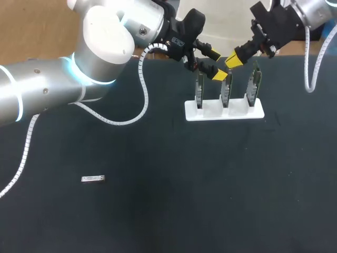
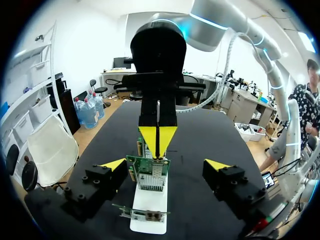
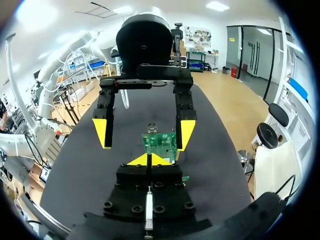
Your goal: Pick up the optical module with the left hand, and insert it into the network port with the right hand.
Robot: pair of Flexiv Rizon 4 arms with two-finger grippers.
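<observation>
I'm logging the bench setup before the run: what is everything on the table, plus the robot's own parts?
optical module: one, silver, lying flat on the table's left part, far from both grippers.
circuit boards: three, green, upright in a row in the holder.
holder: one, white, far side of the table, right of the middle.
table: one, black, under everything.
arms: two, silver and white, coming in from the left and the right.
left gripper: one, black with yellow tips, open, close above the boards.
right gripper: one, black with yellow tips, shut with nothing visible in it, facing the left gripper over the boards.
</observation>
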